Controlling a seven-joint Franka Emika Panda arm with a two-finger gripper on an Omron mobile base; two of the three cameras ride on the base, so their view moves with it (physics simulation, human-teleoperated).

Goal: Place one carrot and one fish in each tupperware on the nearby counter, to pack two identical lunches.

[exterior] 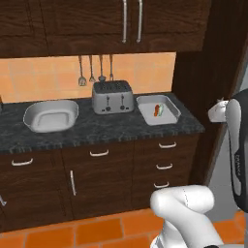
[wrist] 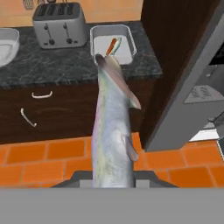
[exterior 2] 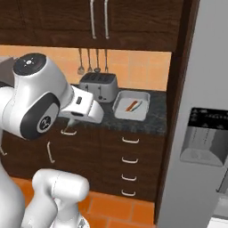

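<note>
Fish (wrist: 113,131) is clamped in the gripper right now, jaws pinched narrow around its back end, and the body sticks straight out ahead of the fingers, nose leading. So the long axis basically runs along the gripper's own pointing direction, which is handy.

Straight beyond the nose, further out and up on the counter (wrist: 65,65), sits the rectangular tupperware (wrist: 127,54), with a carrot (wrist: 113,45) lying in it plus a thin greenish thing next to the carrot that I can't make out. The fish is well apart from that tub, hanging over the orange floor tiles in front of the drawers.

The oval tupperware (exterior: 51,116) is off to the gripper's left, past the toaster (exterior: 113,96), and looks empty.

My guess: if that green bit isn't a fish, the move is pretty much straight forward, then tip the nose down into the rectangular tub.
</note>
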